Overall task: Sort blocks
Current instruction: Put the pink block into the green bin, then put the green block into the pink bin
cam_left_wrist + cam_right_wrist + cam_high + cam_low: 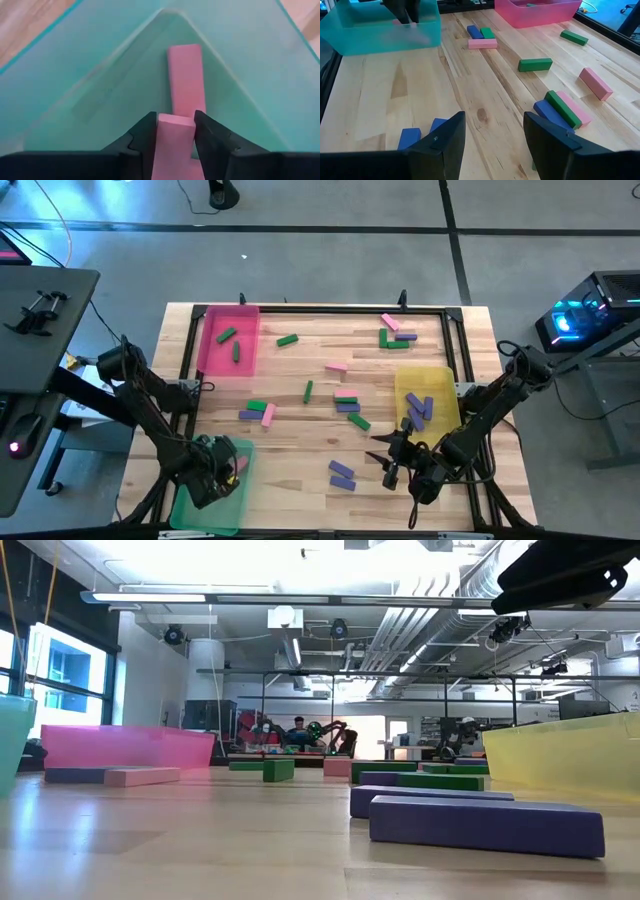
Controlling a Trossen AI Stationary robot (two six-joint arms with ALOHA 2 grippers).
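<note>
Pink and pressed between two dark fingers, a pink block (175,142) fills the near edge of the left wrist view: the left pincer (175,131) is clamped on it, hanging inside the green tray (100,75) at the near left corner of the surface (300,470). Just beyond the fingertips a second pink block (186,75) already lies flat on the tray floor, its near end touching or almost touching the held one; I cannot tell which.

Across the surface the right pincer (492,135) hovers with its fingers well apart and nothing between them, near the front edge beside the yellow tray (445,380). Two purple blocks (342,474) lie close by it, and several more purple ones (420,408) sit in the yellow tray.

Judging by how things lie, sorting is well short of done. The pink tray (215,350) at the far left holds two green blocks (230,342), the green tray takes pink, the yellow takes purple. Left loose on the wood are a green block (288,339) beside the pink tray, a mixed cluster (396,335) toward the far right, a stack (347,400) of pink, green and purple near the middle, and another small group (258,411) to its left. Releasing the held block looks to be the step in hand.
</note>
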